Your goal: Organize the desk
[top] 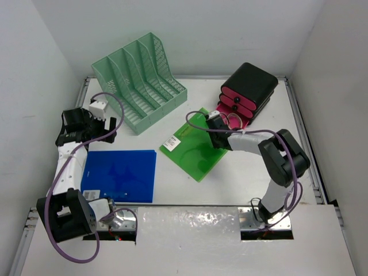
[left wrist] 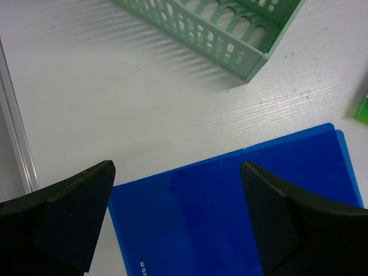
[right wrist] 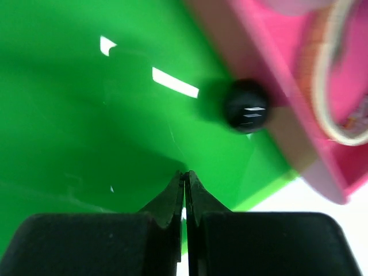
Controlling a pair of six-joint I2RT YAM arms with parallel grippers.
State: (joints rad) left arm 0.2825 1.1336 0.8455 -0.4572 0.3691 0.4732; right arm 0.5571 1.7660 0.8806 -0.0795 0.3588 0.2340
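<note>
The white surface (top: 241, 178) fills the centre of the frame, beneath both tools. The left tool (left wrist: 177, 169), at middle left, is spread wide above the surface at the far edge of a blue folder (top: 119, 174). The right tool (right wrist: 185, 175), at centre right, is pressed together over a green folder (top: 192, 146), near the black knob (right wrist: 246, 109) of a pink drawer (right wrist: 276, 69).

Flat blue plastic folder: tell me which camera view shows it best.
Top external: the flat blue plastic folder shows almost whole on the white desk. The left wrist view catches only one end, between the fingers of the open left gripper. The right wrist view shows none of it.
</note>
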